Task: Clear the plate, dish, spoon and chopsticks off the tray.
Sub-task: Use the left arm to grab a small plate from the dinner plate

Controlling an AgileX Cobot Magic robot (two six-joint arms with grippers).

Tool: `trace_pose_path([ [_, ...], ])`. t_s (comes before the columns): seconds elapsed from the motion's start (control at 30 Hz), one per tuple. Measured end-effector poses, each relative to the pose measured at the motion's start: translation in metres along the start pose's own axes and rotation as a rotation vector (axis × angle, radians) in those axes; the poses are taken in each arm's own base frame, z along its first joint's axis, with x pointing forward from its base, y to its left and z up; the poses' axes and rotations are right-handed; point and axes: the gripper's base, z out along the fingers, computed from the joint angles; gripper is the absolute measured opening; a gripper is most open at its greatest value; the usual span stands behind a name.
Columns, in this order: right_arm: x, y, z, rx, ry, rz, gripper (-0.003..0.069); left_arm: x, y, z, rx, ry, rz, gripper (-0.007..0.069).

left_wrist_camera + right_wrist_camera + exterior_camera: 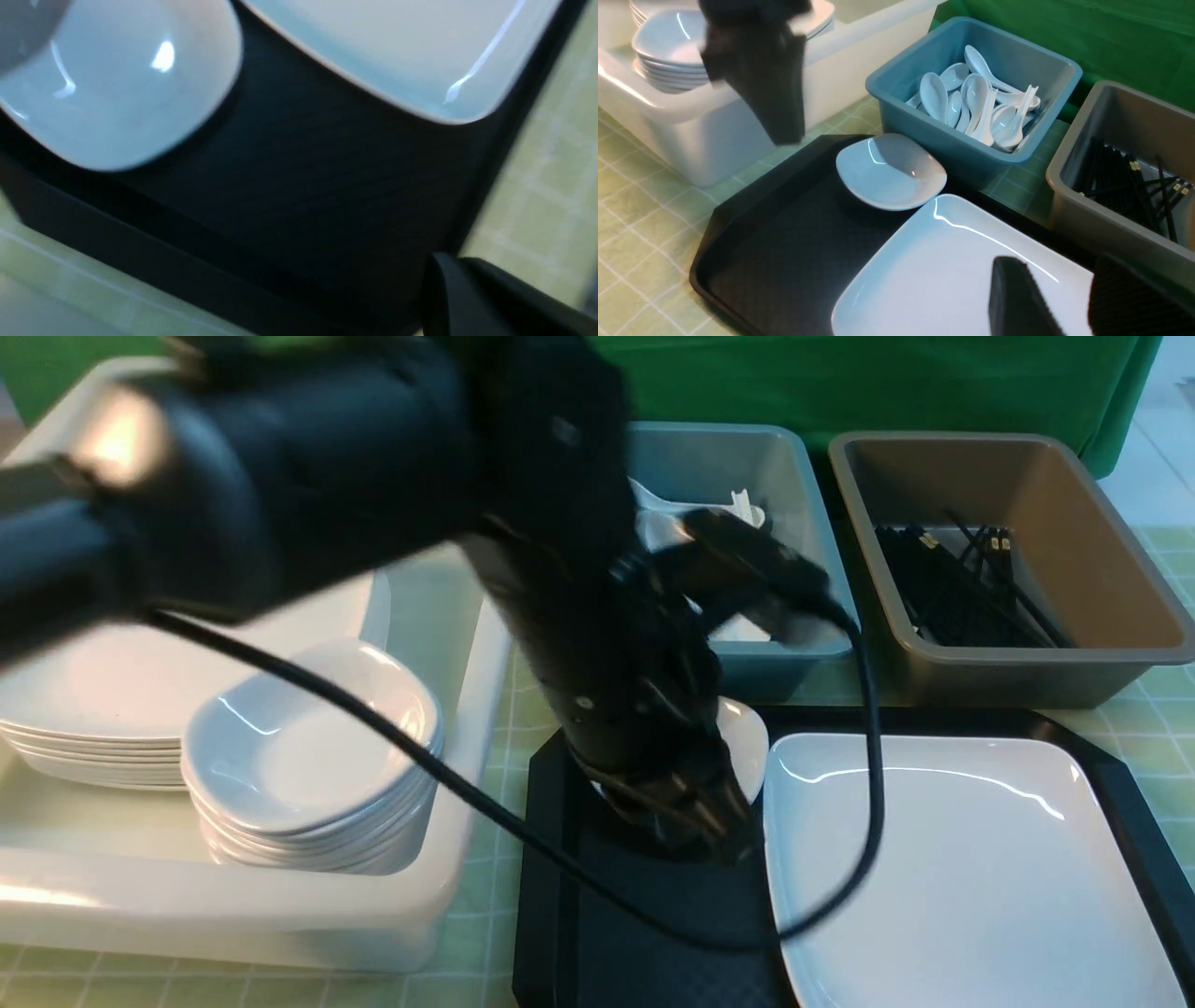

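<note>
Honestly, my left gripper [714, 826] is clamped shut on nothing just beside the dish [891, 171] on the tray [784, 242], so I'd open up and straddle its rim before squeezing, while my right gripper [1057, 280] hangs part open and empty off to the side.

A small white dish [117, 88] and the plate [397, 46] lie apart on the black tray [303, 196], ahead of the jaws; green checked surface [551, 186] borders it.

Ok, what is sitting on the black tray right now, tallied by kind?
On the tray, as far as it shows:
large square plate: 1
small dish: 1
Total: 2
</note>
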Motion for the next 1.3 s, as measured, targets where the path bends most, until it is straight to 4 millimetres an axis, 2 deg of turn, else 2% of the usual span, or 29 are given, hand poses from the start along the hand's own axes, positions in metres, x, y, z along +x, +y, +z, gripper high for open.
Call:
trace_pose_path([
  [0.13, 0.000, 0.000, 0.000, 0.000, 0.000, 0.000, 0.0238, -0.013, 0.001, 0.033, -0.115, 0.092, 0.270, 0.0062],
  [0.27, 0.000, 0.000, 0.000, 0.000, 0.000, 0.000, 0.0238, -0.018, 0.001, 0.068, -0.128, 0.142, 0.412, 0.0179],
  [0.33, 0.000, 0.000, 0.000, 0.000, 0.000, 0.000, 0.0238, -0.019, 0.003, 0.075, -0.134, 0.144, 0.438, 0.0211],
  [0.47, 0.000, 0.000, 0.000, 0.000, 0.000, 0.000, 0.0239, -0.025, 0.010, 0.093, -0.192, 0.127, 0.563, 0.0339],
  [0.57, 0.000, 0.000, 0.000, 0.000, 0.000, 0.000, 0.0239, -0.028, 0.011, 0.101, -0.204, 0.113, 0.611, 0.0382],
  [1.13, 0.000, 0.000, 0.000, 0.000, 0.000, 0.000, 0.0239, -0.029, 0.016, 0.141, -0.225, 0.143, 0.686, 0.0377],
  [1.3, 0.000, 0.000, 0.000, 0.000, 0.000, 0.000, 0.0239, -0.029, 0.017, 0.142, -0.233, 0.135, 0.664, 0.0304],
])
